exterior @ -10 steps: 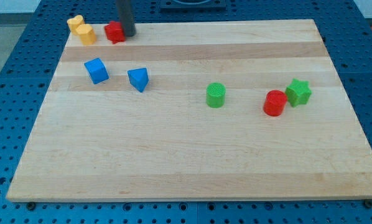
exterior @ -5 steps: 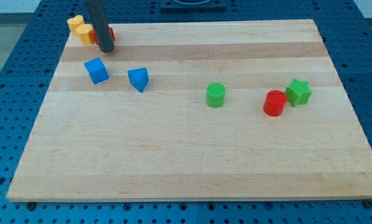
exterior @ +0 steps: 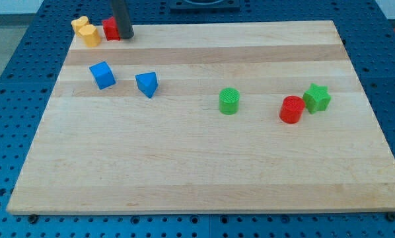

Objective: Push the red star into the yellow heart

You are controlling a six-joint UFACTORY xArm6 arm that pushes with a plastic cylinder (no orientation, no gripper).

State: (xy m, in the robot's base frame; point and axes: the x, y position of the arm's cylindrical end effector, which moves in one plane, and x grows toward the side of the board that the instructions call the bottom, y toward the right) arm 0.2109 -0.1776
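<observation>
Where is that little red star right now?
The red star sits at the board's top-left corner in the view, just right of the yellow heart, with my tip against its right side.

Red star (exterior: 109, 29): small red block at the board's top left corner, its right side partly hidden behind the dark rod, so its points are hard to make out. Yellow heart (exterior: 86, 31): small yellow block, lobed outline, lying just left of the red star, with a clear gap between them.

Wooden board (exterior: 204, 165), pale, banded grain | blue perforated bench (exterior: 12, 73) around it | light even, possibly overhead
</observation>
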